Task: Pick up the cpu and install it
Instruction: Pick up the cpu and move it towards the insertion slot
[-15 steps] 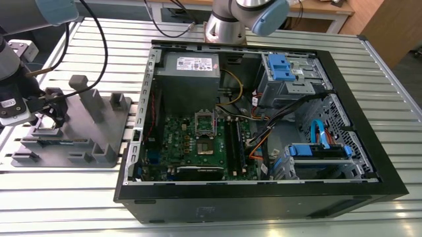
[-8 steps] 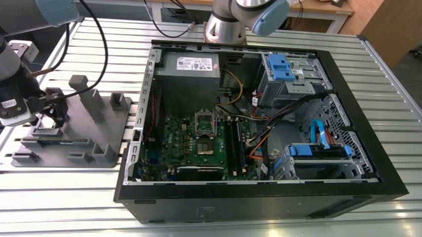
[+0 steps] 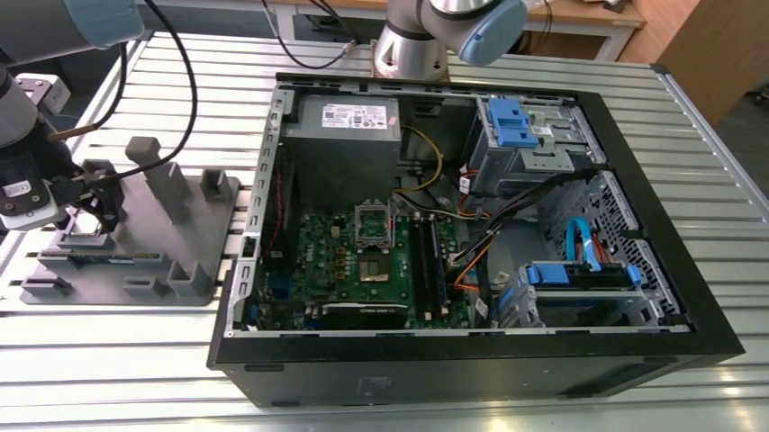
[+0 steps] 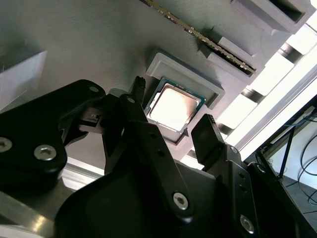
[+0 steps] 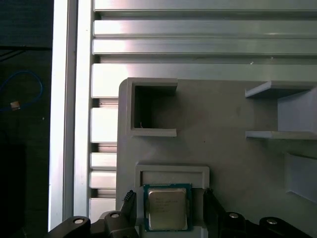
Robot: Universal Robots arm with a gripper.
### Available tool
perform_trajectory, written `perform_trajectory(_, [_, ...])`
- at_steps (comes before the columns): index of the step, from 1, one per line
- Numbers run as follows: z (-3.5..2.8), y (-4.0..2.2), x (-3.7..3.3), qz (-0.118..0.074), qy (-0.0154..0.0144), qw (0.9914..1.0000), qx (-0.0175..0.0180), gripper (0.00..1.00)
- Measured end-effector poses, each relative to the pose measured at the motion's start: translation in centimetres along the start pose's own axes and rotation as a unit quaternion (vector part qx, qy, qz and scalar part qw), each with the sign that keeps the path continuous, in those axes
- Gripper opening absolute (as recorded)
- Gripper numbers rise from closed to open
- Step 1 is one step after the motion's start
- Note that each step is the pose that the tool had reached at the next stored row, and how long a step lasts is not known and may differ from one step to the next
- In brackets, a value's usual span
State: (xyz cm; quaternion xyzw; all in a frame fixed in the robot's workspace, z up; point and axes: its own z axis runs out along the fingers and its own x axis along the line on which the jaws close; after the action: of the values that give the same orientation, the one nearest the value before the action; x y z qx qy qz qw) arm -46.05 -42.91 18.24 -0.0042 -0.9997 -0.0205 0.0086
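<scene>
The cpu (image 4: 173, 106) is a small square chip with a pale metal top, lying flat in a raised nest of the grey holder plate (image 4: 99, 44). In the first wrist view the cpu (image 5: 167, 208) sits between my two black fingertips. My gripper (image 4: 173, 101) is open and straddles the chip, one finger (image 4: 140, 94) close to one edge and the other standing off the opposite edge. In the exterior view my gripper (image 3: 90, 211) hangs over the holder plate (image 3: 180, 243) at the exterior view's left. The metal-framed socket (image 3: 373, 229) sits on the green motherboard (image 3: 348, 279) inside the case.
The open black computer case (image 3: 481, 360) lies on the slatted metal table (image 3: 121, 360), with a power supply, cables and blue drive bays inside. Grey holder blocks (image 3: 162, 175) rise from the plate near my gripper. A second arm's base (image 3: 415, 45) stands behind the case.
</scene>
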Motion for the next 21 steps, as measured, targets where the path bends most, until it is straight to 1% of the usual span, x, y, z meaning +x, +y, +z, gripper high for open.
perform_trajectory(7, [0.0,0.0,0.0,-0.001,0.0001,1.0,0.0,0.64])
perform_trajectory(8, [0.0,0.0,0.0,-0.002,0.0001,1.0,0.0,0.56])
perform_trajectory(21, [0.0,0.0,0.1,-0.003,0.0001,0.99999,0.0,0.56])
